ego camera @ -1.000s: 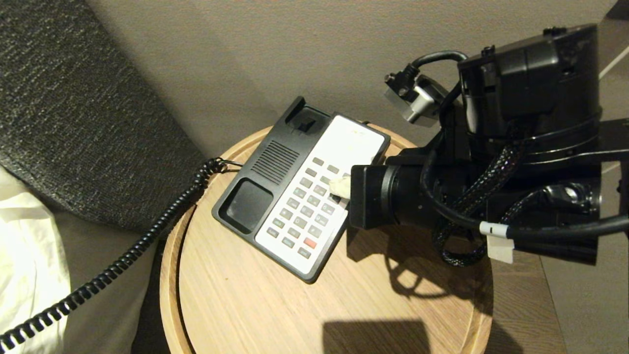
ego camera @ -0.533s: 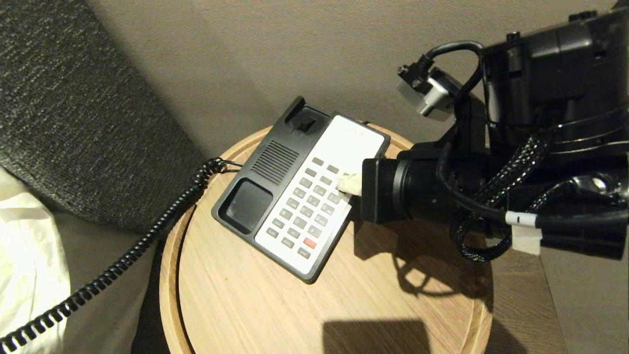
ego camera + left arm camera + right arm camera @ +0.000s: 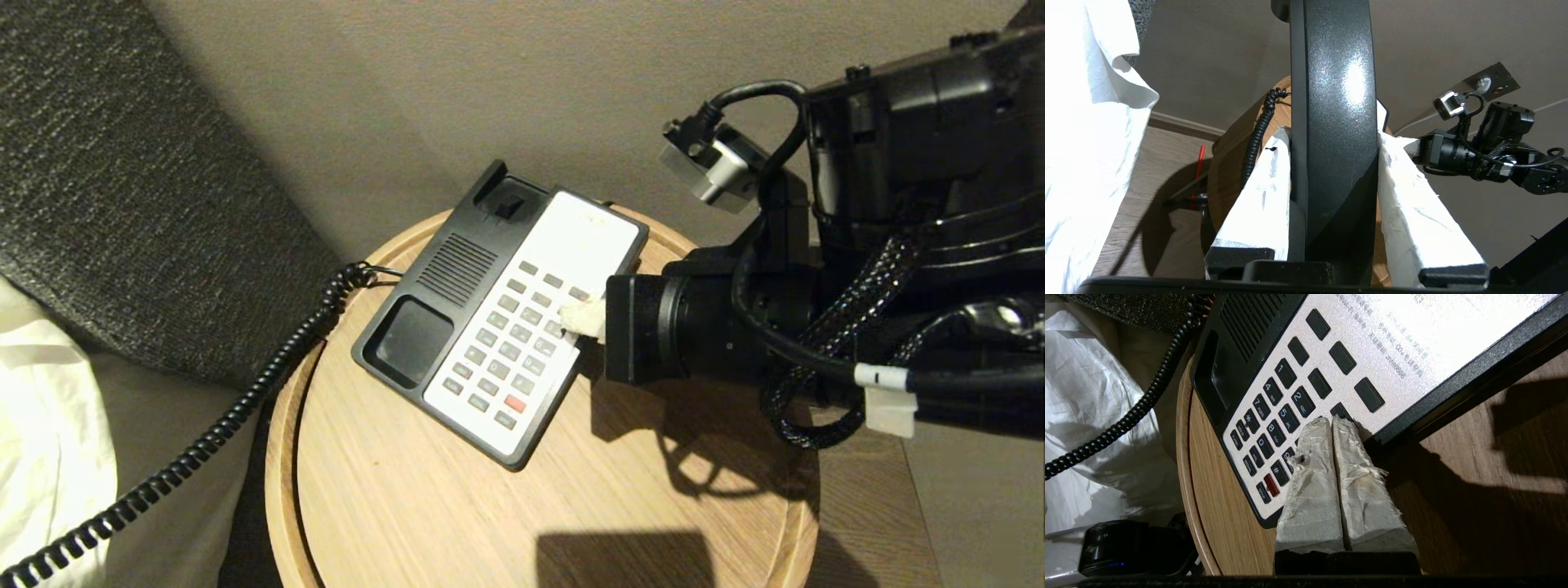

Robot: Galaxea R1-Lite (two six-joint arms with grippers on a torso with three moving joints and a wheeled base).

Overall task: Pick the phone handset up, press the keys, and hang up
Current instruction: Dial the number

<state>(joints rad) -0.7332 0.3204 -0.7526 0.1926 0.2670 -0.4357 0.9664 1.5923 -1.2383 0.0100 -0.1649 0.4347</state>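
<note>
The phone handset (image 3: 1333, 122) is pinched, off its cradle, in the left end effector (image 3: 1333, 171), so the right end effector (image 3: 581, 318), fingers pressed together, can poke the keys (image 3: 510, 347) at centre frame.

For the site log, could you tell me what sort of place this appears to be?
Probably a hotel bedroom: a corded desk phone with printed dialling notes sits on a small round wooden side table, beside white bed linen and a dark upholstered headboard.
</note>
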